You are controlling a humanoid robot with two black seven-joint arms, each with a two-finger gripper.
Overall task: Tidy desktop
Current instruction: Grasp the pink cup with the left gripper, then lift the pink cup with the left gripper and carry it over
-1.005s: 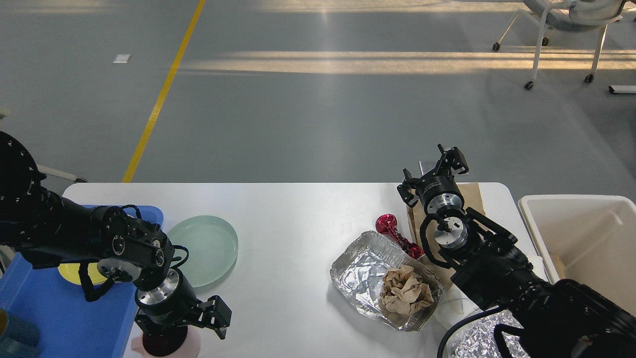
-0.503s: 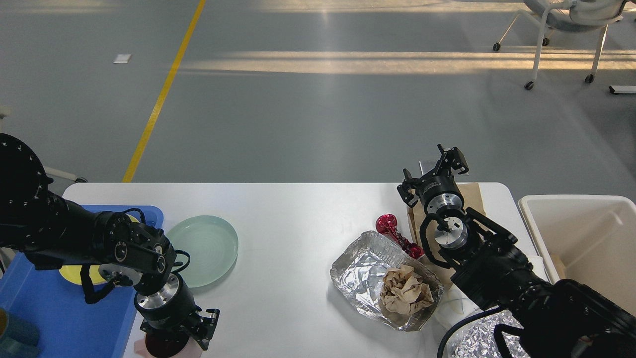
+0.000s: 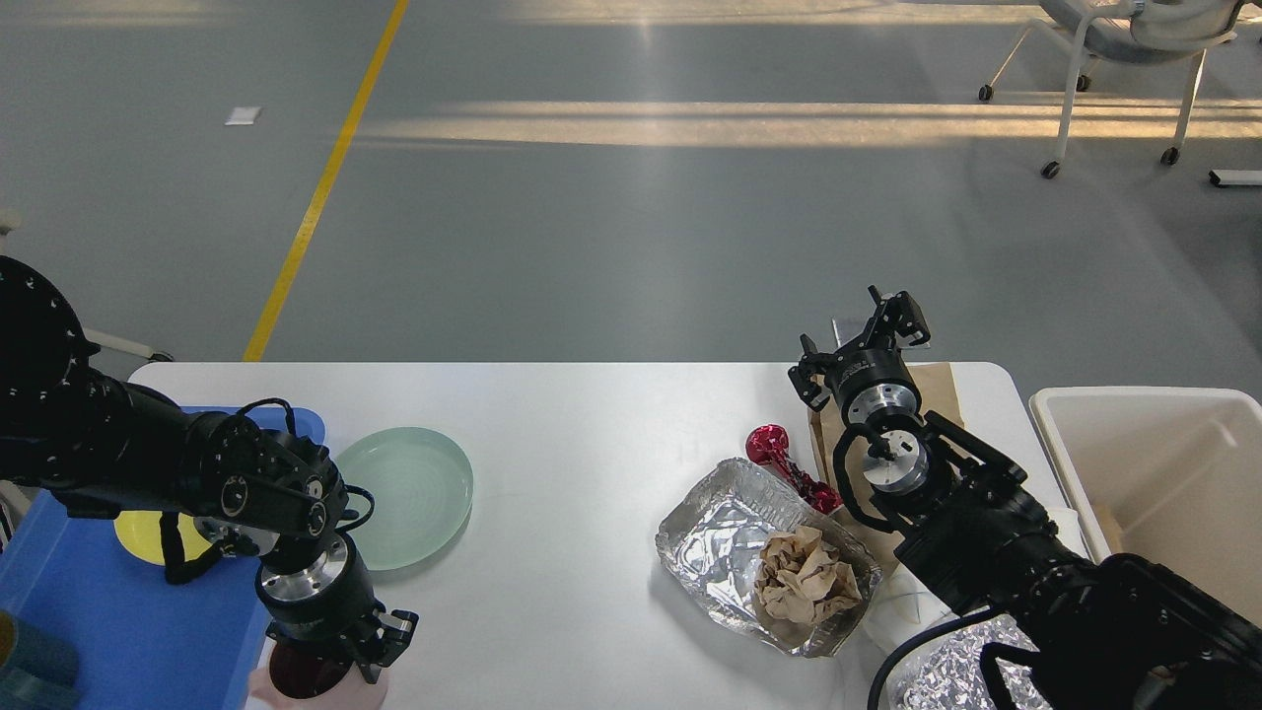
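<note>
The white desktop (image 3: pixel 582 424) fills the lower middle of the head view. My left gripper (image 3: pixel 367 643) points down right over a pink cup with a dark red inside (image 3: pixel 308 678) at the front left edge. Its fingers are dark and bunched, so I cannot tell whether they grip the cup. My right gripper (image 3: pixel 860 343) is open and empty, raised over a brown paper bag (image 3: pixel 942 390) at the far right edge. A foil tray (image 3: pixel 720 537) holds crumpled brown paper (image 3: pixel 804 582). A shiny red wrapper (image 3: pixel 779 456) lies behind the tray.
A pale green plate (image 3: pixel 409 493) lies beside the blue tray (image 3: pixel 108 621), which holds a yellow plate (image 3: pixel 138 540) and a blue cup (image 3: pixel 30 666). An off-white bin (image 3: pixel 1173 473) stands right of the table. Crumpled foil (image 3: pixel 942 675) lies under my right arm.
My left gripper has moved left and back toward me, still over the pink cup, and looks narrower. The right arm has not moved.
</note>
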